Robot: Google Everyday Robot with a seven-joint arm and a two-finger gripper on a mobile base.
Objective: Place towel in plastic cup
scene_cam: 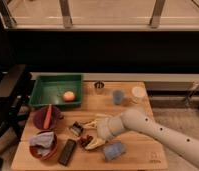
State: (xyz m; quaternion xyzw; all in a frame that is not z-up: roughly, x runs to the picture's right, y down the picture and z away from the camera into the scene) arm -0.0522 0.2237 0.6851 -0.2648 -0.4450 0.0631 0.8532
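Dim, warm light — claw [91,134] over shadowed table [100,103].

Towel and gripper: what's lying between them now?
Camera view: a small dark object and a black bar lie between the towel and the gripper, mid-table.

Single high view, looking down on table [100,105]; hand [93,134] in lower middle of frame.

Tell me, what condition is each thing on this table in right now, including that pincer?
Pincer: open, holding nothing, low over the middle of the table.
Towel: crumpled in the reddish-brown bowl, untouched.
Plastic cup: upright, without the towel.
Metal cup: upright.
White cup: upright.
Green tray: holds one orange fruit.
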